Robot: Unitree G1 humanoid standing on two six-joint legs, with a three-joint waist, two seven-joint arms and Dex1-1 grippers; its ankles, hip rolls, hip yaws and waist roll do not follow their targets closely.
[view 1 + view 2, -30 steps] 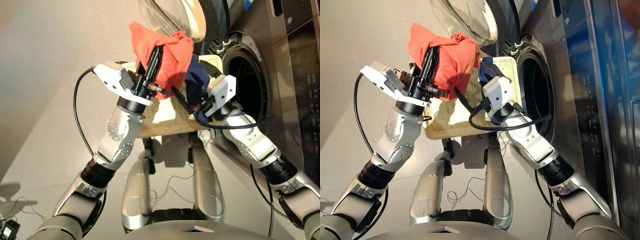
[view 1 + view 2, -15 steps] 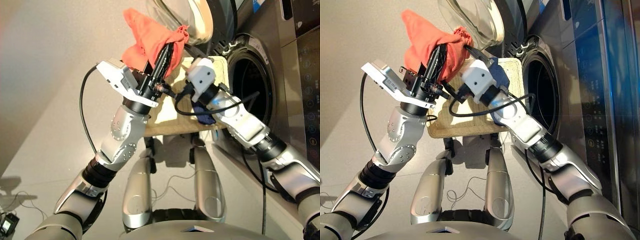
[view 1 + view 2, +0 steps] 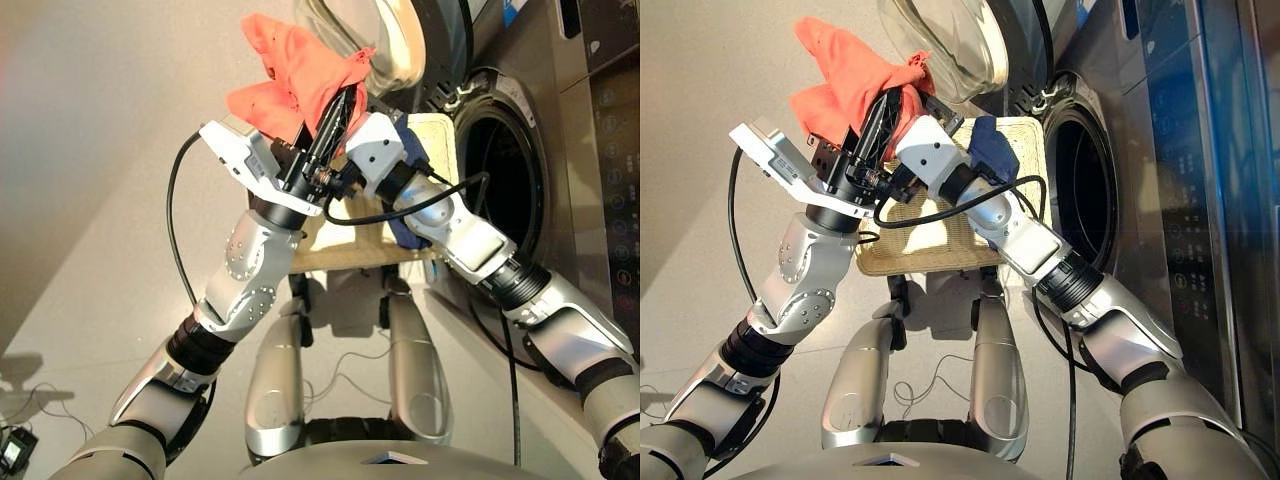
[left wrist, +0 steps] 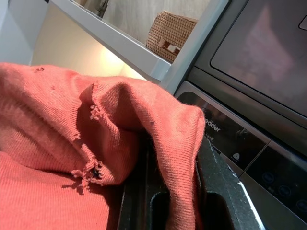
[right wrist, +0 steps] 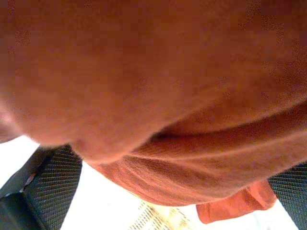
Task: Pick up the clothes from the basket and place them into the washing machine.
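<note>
Underfoot, a pale grey floor (image 3: 90, 250) runs to the washer (image 3: 560, 130), whose drum (image 3: 497, 180) gapes dark with the glass door (image 3: 385, 40) swung out above the basket (image 3: 930, 240); the left wrist view shows a shelf (image 4: 129, 45) with a woven box (image 4: 170, 33). Held high, the left gripper (image 3: 337, 110) is clamped on the orange garment (image 3: 290, 80), while the right gripper (image 3: 902, 118) reaches in beside it, its pads (image 5: 48, 184) spread apart either side of that cloth. The navy garment (image 3: 990, 150) lies in the basket partly behind the right arm, and the black one cannot be made out.
</note>
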